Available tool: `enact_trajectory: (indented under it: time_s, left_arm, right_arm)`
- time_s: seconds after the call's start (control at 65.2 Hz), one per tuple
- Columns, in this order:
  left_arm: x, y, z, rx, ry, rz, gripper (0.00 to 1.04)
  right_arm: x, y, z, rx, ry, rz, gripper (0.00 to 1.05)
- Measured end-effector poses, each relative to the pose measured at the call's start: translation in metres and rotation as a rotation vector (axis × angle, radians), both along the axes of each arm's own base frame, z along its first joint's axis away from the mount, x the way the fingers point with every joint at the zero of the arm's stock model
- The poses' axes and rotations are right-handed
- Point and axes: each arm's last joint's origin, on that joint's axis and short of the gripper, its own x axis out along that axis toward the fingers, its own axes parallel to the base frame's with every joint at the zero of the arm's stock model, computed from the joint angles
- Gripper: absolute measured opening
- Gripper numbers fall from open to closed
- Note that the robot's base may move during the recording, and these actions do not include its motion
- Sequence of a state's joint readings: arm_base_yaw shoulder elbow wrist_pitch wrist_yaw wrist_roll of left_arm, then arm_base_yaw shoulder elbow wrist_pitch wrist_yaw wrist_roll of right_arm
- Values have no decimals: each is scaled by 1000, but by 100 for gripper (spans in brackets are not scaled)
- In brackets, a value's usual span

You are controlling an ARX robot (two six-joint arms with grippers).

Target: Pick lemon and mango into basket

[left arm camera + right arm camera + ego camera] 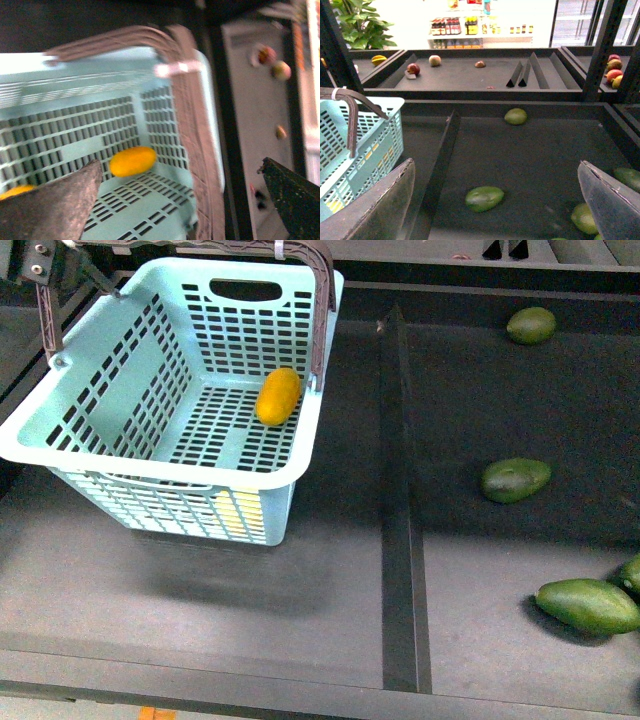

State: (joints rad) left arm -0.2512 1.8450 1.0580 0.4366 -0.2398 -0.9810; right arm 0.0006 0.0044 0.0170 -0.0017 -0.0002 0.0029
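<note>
On the basket [150, 455] floor, near its right wall, lies the mango [278, 396] — untouched. A second yellow piece shows through the front slats. Left gripper [185, 200] above the basket, fingers [55, 205] spread; right gripper [500, 210] spread too — over green fruits [515, 480] past the divider [400, 530].

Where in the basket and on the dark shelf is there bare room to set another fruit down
Most of the basket floor is bare, from the mango across to the far handle. On the shelf, the strip between basket and divider is free. Right of the divider, the middle is open; the green fruits lie scattered from far to near.
</note>
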Motion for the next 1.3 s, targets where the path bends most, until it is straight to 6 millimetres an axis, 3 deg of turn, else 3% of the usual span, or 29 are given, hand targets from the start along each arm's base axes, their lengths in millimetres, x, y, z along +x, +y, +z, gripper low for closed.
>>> enact_trajectory:
  time_s: [0.046,0.092,0.123,0.184,0.276,0.476,0.645,0.844,1.304]
  left_arm:
    - [-25,13,-7,286,-167,-99,66]
    - [-56,31,1,591,-312,-122,50]
    - [-71,40,5,695,-345,-115,41]
    - [-101,53,-4,816,-328,-140,20]
    - [-126,61,-14,849,-303,-167,3]
    - [-170,76,-19,868,-311,-157,4]
    - [-195,86,-32,867,-310,-181,4]
    - [-226,91,-31,871,-304,-163,4]
    - [-260,92,-23,875,-328,-152,4]
  right_arm:
    - [0,0,0,0,0,-2,96]
    - [0,0,0,0,0,-1,96]
    - [0,0,0,0,0,-1,96]
    - [0,0,0,0,0,-1,96]
    - [0,0,0,0,0,-1,96]
    - [0,0,0,0,0,0,96]
    - [0,0,0,0,0,-1,96]
    - [0,0,0,0,0,0,96]
    - [0,0,0,0,0,0,96]
